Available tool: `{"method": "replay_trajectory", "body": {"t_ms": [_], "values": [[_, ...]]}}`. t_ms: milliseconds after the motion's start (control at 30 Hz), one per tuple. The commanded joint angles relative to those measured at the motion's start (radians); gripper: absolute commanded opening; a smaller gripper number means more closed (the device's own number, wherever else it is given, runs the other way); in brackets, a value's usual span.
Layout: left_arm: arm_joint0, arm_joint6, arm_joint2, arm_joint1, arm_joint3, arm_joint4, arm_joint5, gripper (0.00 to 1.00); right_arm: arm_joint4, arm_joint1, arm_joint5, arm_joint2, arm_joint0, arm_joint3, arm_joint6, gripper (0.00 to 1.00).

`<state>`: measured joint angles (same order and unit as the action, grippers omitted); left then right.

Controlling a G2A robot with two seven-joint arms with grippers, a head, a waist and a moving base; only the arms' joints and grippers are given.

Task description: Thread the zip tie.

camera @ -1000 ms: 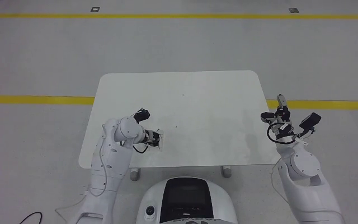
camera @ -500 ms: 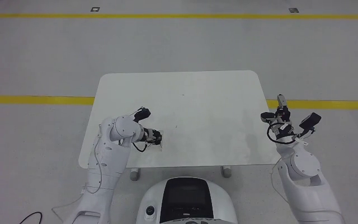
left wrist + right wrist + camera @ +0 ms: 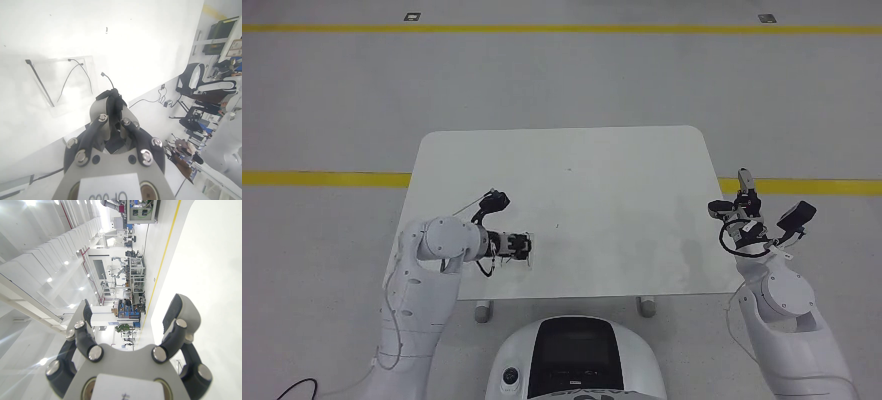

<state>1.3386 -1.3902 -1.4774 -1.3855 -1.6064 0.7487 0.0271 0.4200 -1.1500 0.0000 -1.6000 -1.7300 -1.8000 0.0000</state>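
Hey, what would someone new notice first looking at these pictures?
The left gripper, shut on a thin black zip tie whose head pokes out beyond it, sits over the white table, at its near left part. Close by lies a clear tray holding three more ties. The right gripper hangs open off the table's right edge.

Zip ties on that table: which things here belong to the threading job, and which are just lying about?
In the job: zip tie, pinched in the left gripper; right gripper, open, beside the table.
Lying about: clear tray on the table, holding three spare zip ties.
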Motion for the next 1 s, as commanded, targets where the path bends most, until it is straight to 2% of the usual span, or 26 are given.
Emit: {"method": "replay_trajectory", "body": {"t_ms": [0, 100, 400, 433, 467, 533, 600, 667, 767, 800, 867, 967], "values": [[0.014, 0.000, -0.016, 0.009, -0.016, -0.025, -0.029, 0.00, 0.000, 0.000, 0.000, 0.000, 0.000, 0.000, 0.000, 1.00], [0.027, 0.000, -0.025, 0.020, -0.035, -0.052, -0.087, 0.00, 0.000, 0.000, 0.000, 0.000, 0.000, 0.000, 0.000, 1.00], [0.027, 0.000, -0.025, 0.020, -0.035, -0.052, -0.087, 0.00, 0.000, 0.000, 0.000, 0.000, 0.000, 0.000, 0.000, 1.00], [0.029, 0.000, -0.022, 0.018, -0.007, -0.110, -0.086, 0.00, 0.000, 0.000, 0.000, 0.000, 0.000, 0.000, 0.000, 1.00], [0.010, 0.000, -0.024, 0.021, 0.037, -0.197, -0.124, 0.00, 0.000, 0.000, 0.000, 0.000, 0.000, 0.000, 0.000, 1.00], [-0.019, 0.000, -0.044, 0.034, 0.101, -0.280, -0.190, 0.00, 0.000, 0.000, 0.000, 0.000, 0.000, 0.000, 0.000, 1.00], [-0.038, 0.000, -0.040, 0.057, 0.163, -0.427, -0.301, 0.00, 0.000, 0.000, 0.000, 0.000, 0.000, 0.000, 0.000, 1.00], [-0.057, 0.000, -0.041, 0.087, 0.211, -0.504, -0.355, 0.00, 0.000, 0.000, 0.000, 0.000, 0.000, 0.000, 0.000, 1.00], [-0.072, 0.000, 0.001, 0.145, 0.233, -0.630, -0.367, 0.00, 0.000, 0.000, 0.000, 0.000, 0.000, 0.000, 0.000, 1.00], [-0.074, 0.000, 0.028, 0.172, 0.229, -0.682, -0.367, 0.00, 0.000, 0.000, 0.000, 0.000, 0.000, 0.000, 0.000, 1.00], [-0.081, 0.000, 0.057, 0.213, 0.235, -0.725, -0.367, 0.00, 0.000, 0.000, 0.000, 0.000, 0.000, 0.000, 0.000, 1.00], [-0.092, 0.000, 0.128, 0.278, 0.224, -0.776, -0.367, 0.00, 0.000, 0.000, 0.000, 0.000, 0.000, 0.000, 0.000, 1.00]]}}
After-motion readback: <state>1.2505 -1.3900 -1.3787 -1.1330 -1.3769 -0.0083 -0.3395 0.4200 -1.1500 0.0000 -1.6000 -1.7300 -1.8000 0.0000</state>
